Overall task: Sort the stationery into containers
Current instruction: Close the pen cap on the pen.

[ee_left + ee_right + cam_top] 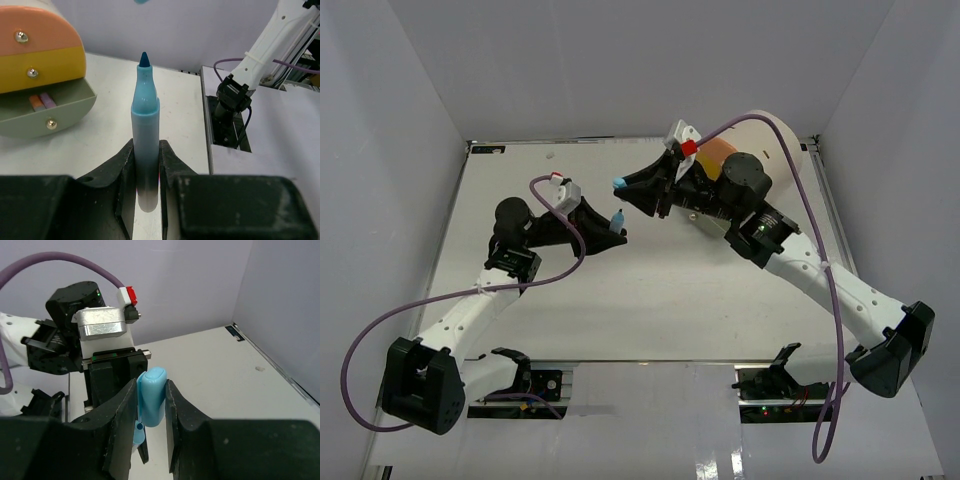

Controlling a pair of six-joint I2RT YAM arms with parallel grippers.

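white worktop (650, 300), walled in pale panels on three sides, carries the one large item: a cream cylinder (775, 135) at the far right corner, partly hidden behind the right arm in the overhead view.

the left wrist view shows its round face divided into three drawers, each with a small round knob. the orange drawer (35, 35) is on top and the yellow drawer (45, 67) below it, both flush with the face. the grey-olive drawer (70, 107), lowest, stands pulled out.

both arms reach inward and meet above the middle of the worktop, their tools close together but apart.

left tool (146, 149) - clenched on a blue marker (146, 125). the marker is uncapped, gripped low on its barrel, with the dark blue tip pointing away from the wrist. it is held clear of the worktop.

right tool (151, 390) - clenched on a pale blue cap (151, 402), rounded end outward, just beyond the marker's tip in the overhead view. whether cap and tip touch cannot be told.

inside the open drawer lie two short items side by side, an orange piece (36, 102) and a purple piece (47, 99). only their upper ends show above the drawer front.
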